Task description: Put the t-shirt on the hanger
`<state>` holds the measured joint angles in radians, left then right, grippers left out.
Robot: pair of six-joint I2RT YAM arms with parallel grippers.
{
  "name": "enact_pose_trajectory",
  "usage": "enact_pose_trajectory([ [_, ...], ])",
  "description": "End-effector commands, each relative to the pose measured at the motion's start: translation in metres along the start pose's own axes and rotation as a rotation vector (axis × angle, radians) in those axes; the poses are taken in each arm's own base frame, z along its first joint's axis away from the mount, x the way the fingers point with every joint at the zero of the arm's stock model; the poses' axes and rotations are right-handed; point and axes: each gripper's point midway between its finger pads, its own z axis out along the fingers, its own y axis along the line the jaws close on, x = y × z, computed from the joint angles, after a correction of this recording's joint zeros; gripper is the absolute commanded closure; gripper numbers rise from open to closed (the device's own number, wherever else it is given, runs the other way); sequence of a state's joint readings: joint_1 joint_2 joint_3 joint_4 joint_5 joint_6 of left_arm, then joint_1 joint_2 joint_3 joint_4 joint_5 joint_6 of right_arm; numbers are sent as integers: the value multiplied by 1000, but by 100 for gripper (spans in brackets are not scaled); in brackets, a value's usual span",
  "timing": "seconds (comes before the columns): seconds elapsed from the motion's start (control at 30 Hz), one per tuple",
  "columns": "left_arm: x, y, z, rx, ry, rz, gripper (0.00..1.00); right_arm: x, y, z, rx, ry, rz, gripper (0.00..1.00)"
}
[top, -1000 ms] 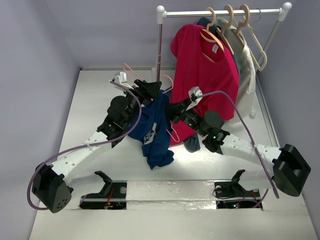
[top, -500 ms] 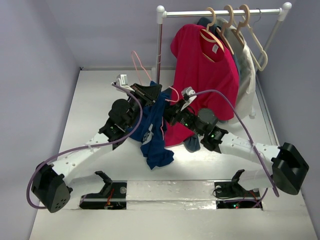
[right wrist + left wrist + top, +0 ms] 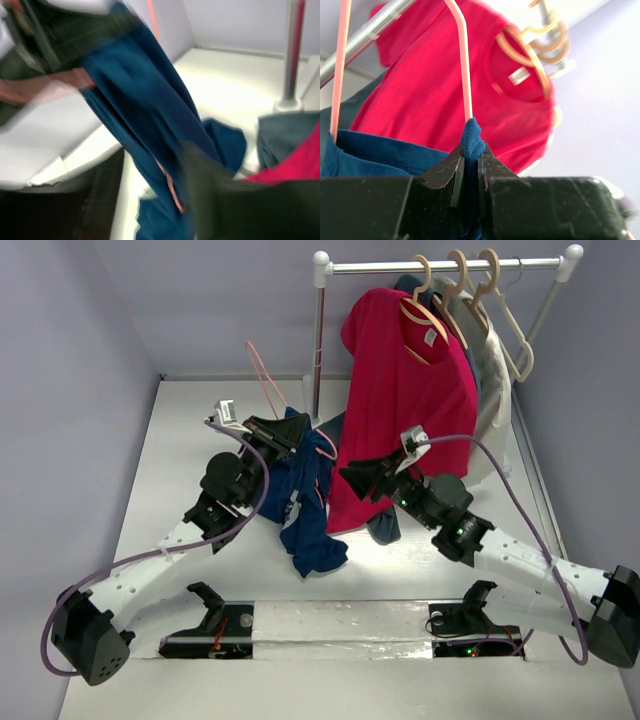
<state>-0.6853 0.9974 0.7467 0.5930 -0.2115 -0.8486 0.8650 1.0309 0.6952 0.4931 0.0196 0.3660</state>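
Note:
The navy t-shirt (image 3: 305,510) hangs from my left gripper (image 3: 290,433), its lower end lying on the table. In the left wrist view that gripper (image 3: 468,155) is shut on a bunched fold of the t-shirt (image 3: 380,150), right where the pink hanger (image 3: 465,75) enters the cloth. One end of the hanger's frame (image 3: 262,375) sticks up and to the left above the gripper. My right gripper (image 3: 352,475) hovers just right of the shirt, apart from it. Its blurred fingers stand open, facing the t-shirt (image 3: 145,110), where a bit of the hanger (image 3: 172,192) peeks out.
A clothes rack (image 3: 440,265) stands at the back right on a white pole (image 3: 320,340). On it hang a red t-shirt (image 3: 410,390), a white garment (image 3: 495,390) and beige hangers (image 3: 500,310). A grey-blue garment (image 3: 385,525) lies below the red shirt's hem.
My left gripper has shut on the t-shirt at the hanger. My right gripper has let go, opened and drawn back to the right.

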Motion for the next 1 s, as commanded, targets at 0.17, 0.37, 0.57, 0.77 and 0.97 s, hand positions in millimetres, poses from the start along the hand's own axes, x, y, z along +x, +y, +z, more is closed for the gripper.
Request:
enact_pose_trajectory([
  [0.17, -52, -65, -18, 209, -127, -107, 100, 100, -27, -40, 18, 179, 108, 100],
  [0.37, -61, -77, -28, 246, -135, -128, 100, 133, -28, -30, -31, 231, 105, 53],
  [0.57, -63, -78, -32, 247, -134, -125, 100, 135, -20, -8, -97, 221, 88, 41],
  [0.77, -60, -74, -33, 236, -128, -119, 100, 143, -16, 18, -131, 238, 73, 40],
  [0.97, -61, -71, -32, 224, -134, -113, 100, 143, -11, 30, -159, 232, 93, 82],
])
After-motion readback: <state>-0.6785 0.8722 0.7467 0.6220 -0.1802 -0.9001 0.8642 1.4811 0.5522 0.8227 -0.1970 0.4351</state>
